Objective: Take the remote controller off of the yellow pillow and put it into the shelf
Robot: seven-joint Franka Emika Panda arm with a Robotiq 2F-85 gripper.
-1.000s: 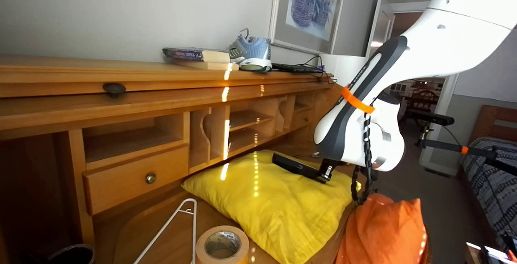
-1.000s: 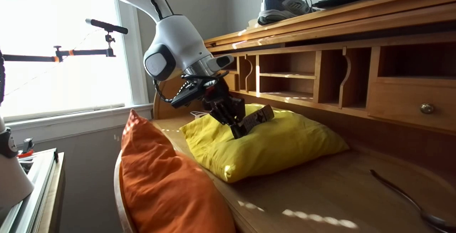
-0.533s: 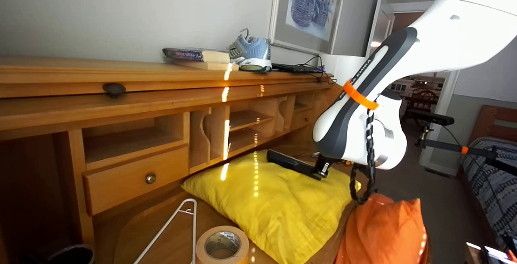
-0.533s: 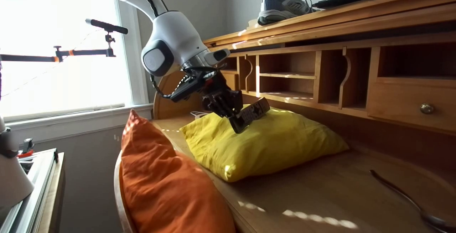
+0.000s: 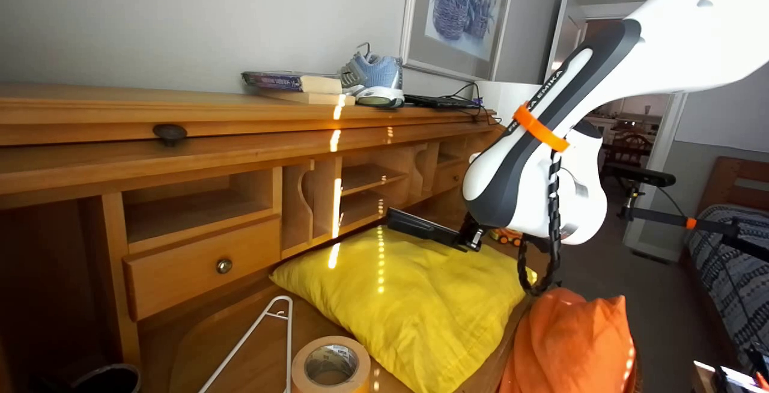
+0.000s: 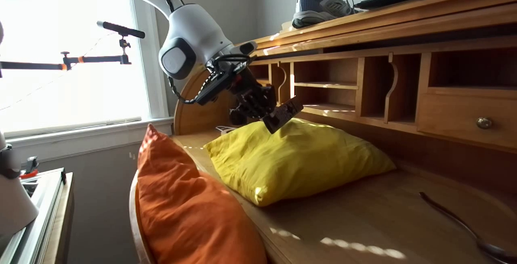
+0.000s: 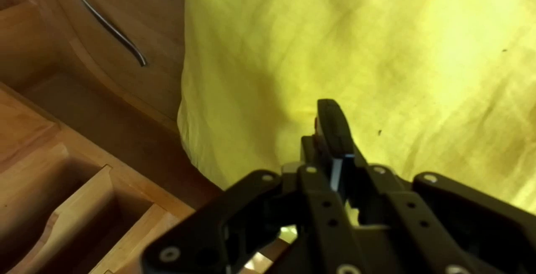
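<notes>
In an exterior view, your tool (image 5: 471, 238) is pinching the remote controller (image 5: 423, 228) near one end. The remainder reaches out ahead of the tool, its free end a little higher than the held one. Below the tool is the yellow pillow (image 5: 414, 303); I believe there is air between it and the remote controller, but I cannot be fully sure.

In an exterior view, the shelf (image 6: 359, 90) stands beyond the tool, and the remote controller points from your tool toward it. The long axis slopes upward in that direction. On this relation the coming move depends: the free end will arrive first, so in my judgement it should come above the lower front edge before you go in. The task does not say which compartment.

In the wrist view, the fingers (image 7: 307, 148) press the remote controller from two sides. It is foreshortened here, so its direction is difficult to read. The curved divider (image 7: 73, 211) is well apart, to the left of your tool in this view. Probably you need more height, then a forward move.
</notes>
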